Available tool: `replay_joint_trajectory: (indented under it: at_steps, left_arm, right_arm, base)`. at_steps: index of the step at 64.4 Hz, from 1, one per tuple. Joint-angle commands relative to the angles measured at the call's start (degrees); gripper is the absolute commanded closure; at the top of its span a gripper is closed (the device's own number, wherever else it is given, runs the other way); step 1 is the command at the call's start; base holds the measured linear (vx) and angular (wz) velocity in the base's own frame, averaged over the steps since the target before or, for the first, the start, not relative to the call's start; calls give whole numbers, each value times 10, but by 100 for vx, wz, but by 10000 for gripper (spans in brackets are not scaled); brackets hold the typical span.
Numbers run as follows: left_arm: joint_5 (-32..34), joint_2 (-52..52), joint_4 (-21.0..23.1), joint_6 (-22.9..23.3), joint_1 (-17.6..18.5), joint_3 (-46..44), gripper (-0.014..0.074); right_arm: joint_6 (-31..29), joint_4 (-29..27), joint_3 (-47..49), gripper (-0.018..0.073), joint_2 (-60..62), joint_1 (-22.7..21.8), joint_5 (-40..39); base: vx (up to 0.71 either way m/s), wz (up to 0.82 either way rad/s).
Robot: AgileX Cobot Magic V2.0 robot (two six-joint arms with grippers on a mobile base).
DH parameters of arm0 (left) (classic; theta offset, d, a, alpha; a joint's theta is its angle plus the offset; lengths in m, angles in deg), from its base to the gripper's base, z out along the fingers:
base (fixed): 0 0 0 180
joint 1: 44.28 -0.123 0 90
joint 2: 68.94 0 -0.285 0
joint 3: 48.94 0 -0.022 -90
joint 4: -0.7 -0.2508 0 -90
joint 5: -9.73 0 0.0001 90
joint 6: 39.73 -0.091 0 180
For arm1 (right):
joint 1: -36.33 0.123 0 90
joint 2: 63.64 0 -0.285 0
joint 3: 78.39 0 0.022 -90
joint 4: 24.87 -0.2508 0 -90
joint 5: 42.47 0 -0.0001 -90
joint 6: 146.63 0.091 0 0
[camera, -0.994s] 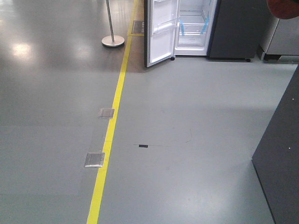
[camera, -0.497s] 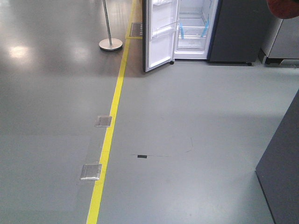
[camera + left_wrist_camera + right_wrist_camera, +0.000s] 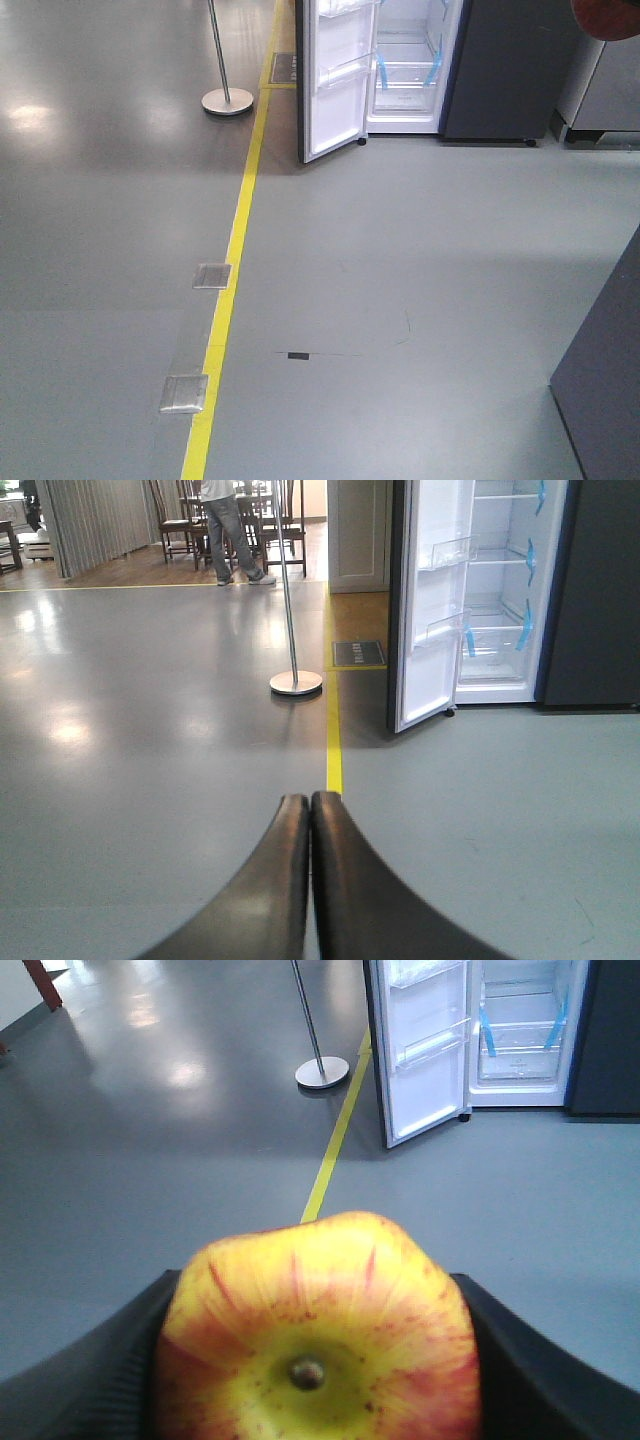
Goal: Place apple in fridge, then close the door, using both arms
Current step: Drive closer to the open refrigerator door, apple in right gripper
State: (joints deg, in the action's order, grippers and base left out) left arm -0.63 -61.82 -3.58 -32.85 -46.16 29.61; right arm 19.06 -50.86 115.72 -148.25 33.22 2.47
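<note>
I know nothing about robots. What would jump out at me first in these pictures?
A big red-and-yellow apple fills the bottom of the right wrist view, stem toward the camera, clamped in the right gripper. Across the grey floor stands the fridge, its door swung wide open, white inside with blue tape strips. A bright yellow line on the floor runs toward it.

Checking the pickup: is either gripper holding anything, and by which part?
Right gripper holds the apple by its opposite sides, stem toward the camera; left gripper is shut, empty.
</note>
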Motion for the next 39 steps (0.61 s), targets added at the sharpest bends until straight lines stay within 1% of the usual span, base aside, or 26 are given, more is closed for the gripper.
replay_joint_trajectory:
  at_steps: [1, 39]
  left_arm:
    - [39, -8, 1, 4, 2, -9, 602]
    - [39, -8, 1, 4, 2, -9, 602]
  right_arm:
    - [-4, -13, 19, 400, 16, -3, -42]
    - [-4, -13, 19, 400, 16, -3, -42]
  base:
    - [15, -3]
    - [14, -1]
